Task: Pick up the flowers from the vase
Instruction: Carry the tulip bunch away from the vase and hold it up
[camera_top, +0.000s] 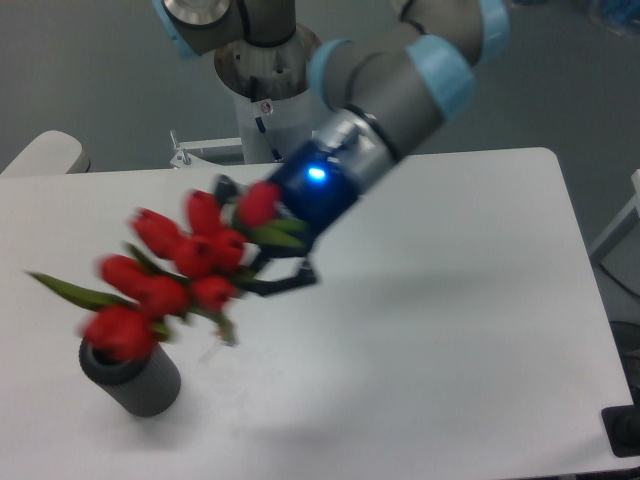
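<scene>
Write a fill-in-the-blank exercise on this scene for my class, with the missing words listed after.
1. The hand grips a bunch of ____ flowers.
2. The flowers are out of the dark ____.
3. The vase stands near the table's ____ edge in the picture.
4. A ____ light glows on the wrist.

Missing words: red; vase; left; blue

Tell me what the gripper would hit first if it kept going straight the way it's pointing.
Beyond the flowers it holds, the gripper points down-left; probably nothing on the table, though depth is unclear.
</scene>
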